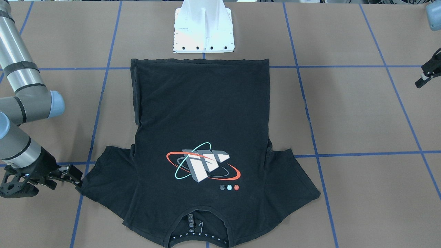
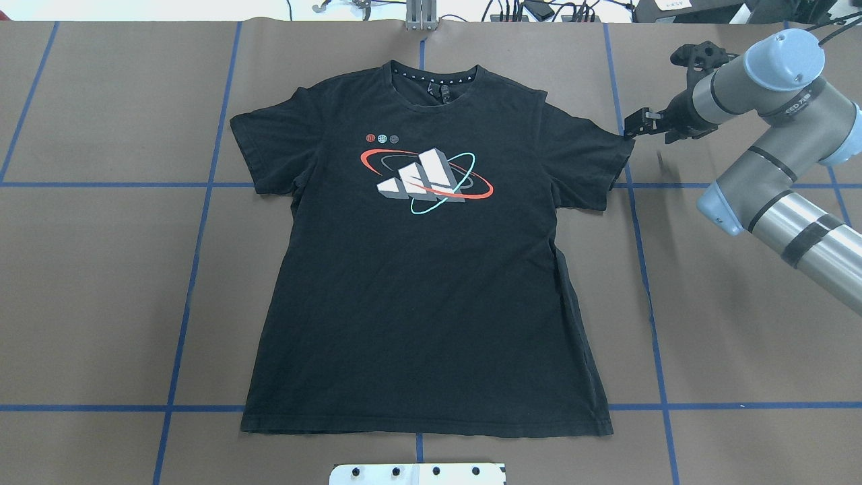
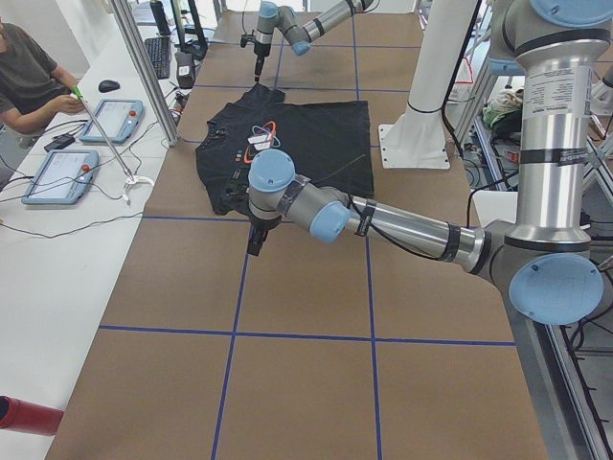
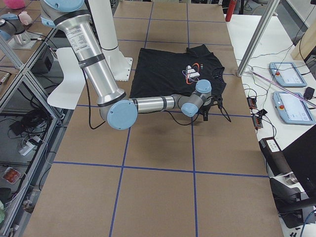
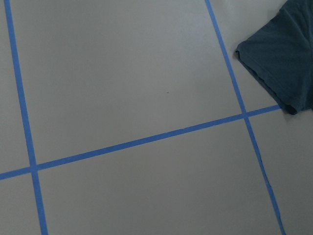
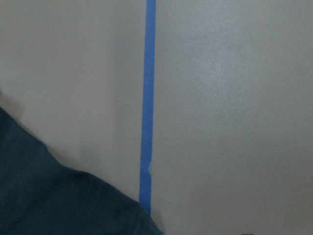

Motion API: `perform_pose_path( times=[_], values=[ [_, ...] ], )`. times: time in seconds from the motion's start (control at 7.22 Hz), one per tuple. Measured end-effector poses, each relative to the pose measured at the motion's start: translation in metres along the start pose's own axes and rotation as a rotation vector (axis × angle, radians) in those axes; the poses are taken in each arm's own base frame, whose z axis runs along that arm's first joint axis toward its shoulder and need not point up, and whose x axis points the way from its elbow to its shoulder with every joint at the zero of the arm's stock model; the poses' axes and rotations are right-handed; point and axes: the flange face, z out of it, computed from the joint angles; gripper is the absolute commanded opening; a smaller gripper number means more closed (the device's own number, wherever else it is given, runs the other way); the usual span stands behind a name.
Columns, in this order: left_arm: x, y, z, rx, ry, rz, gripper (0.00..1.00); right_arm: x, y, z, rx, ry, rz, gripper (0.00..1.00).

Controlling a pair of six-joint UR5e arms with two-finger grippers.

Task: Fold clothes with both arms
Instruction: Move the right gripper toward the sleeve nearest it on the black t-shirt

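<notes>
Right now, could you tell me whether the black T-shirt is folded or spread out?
Spread out: the black graphic T-shirt lies flat, print up, both sleeves extended.

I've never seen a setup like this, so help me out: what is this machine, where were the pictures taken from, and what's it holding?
It is a robot with two jointed arms, the right arm and the left arm, at a brown table. One picture looks down from behind it, one faces it, two look along the table from its ends, and two come from cameras on the wrists. A black T-shirt lies flat, print up. The right tool sits at one sleeve's tip; whether it grips it is unclear. The left tool hangs off to the side, apart from the shirt.
</notes>
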Motion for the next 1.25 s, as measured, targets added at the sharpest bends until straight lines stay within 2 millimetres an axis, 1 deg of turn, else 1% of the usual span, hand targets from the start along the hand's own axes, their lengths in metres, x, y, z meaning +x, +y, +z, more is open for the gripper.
perform_pose_path(
  times=[0.14, 0.28, 0.42, 0.55, 0.83, 1.11, 1.25],
  values=[
    [0.001, 0.000, -0.001, 0.004, -0.002, -0.001, 1.00, -0.005, 0.001, 0.004, 0.003, -0.002, -0.009, 0.85],
    [0.002, 0.000, -0.002, 0.006, -0.002, 0.000, 1.00, -0.013, 0.000, 0.009, 0.008, 0.001, -0.015, 0.79],
    [0.003, -0.001, -0.002, 0.007, -0.002, 0.001, 1.00, -0.018, -0.003, 0.013, 0.013, 0.006, -0.019, 0.52],
    [0.003, -0.001, -0.002, 0.007, -0.002, 0.001, 1.00, -0.021, -0.003, 0.016, 0.014, 0.008, -0.020, 0.18],
    [0.003, 0.000, -0.002, 0.006, -0.003, 0.001, 1.00, -0.022, -0.003, 0.017, 0.013, 0.010, -0.020, 0.01],
    [0.002, 0.001, -0.002, 0.006, -0.003, -0.001, 1.00, -0.021, 0.000, 0.018, 0.011, 0.010, -0.020, 0.00],
    [0.002, 0.001, -0.002, 0.006, -0.002, -0.002, 1.00, -0.024, -0.001, 0.016, 0.014, 0.004, -0.017, 0.00]
  ],
)
